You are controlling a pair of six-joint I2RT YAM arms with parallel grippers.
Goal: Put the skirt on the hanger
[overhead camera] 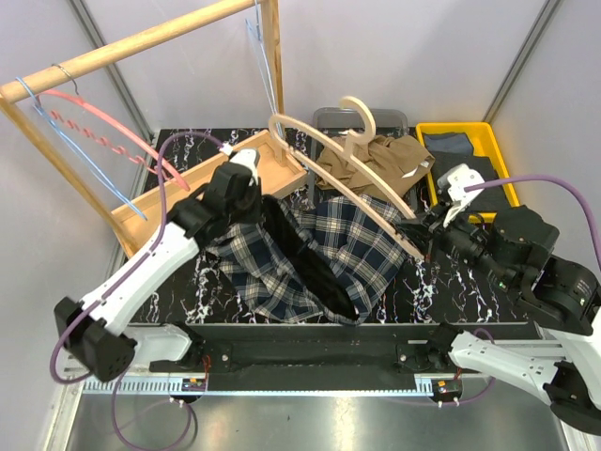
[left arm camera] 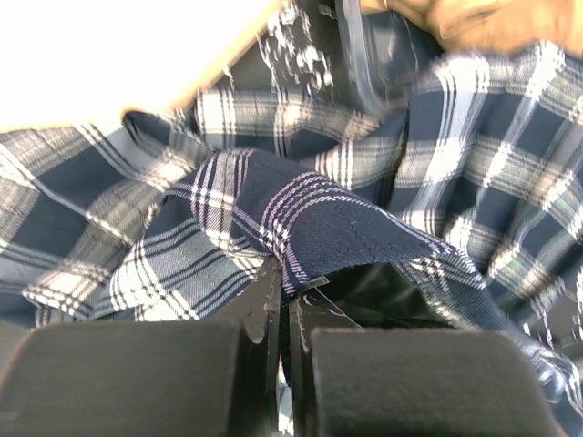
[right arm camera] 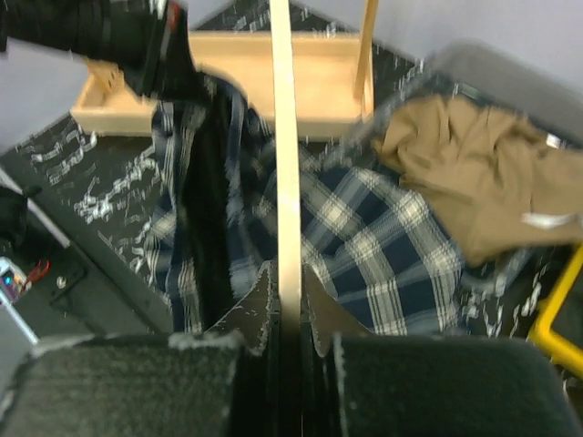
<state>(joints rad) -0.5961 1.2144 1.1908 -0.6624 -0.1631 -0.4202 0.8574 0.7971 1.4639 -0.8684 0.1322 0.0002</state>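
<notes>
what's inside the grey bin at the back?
The tan garment, crumpled and covering most of the grey bin. The wooden hanger has its hook overlapping the rim in the top view. The bin floor and anything beneath the garment are covered.

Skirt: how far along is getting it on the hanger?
Done: skirt and wooden hanger picked up. The tan garment lies crumpled in the grey bin, the blue wire hanger hangs on the rack. In hand: left gripper pinches the plaid skirt, right gripper clamps the wooden hanger. Left: getting the skirt on the hanger and hanging it up.

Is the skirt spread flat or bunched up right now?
Bunched up. The skirt droops crumpled in deep folds from the left gripper, not hung up.
</notes>
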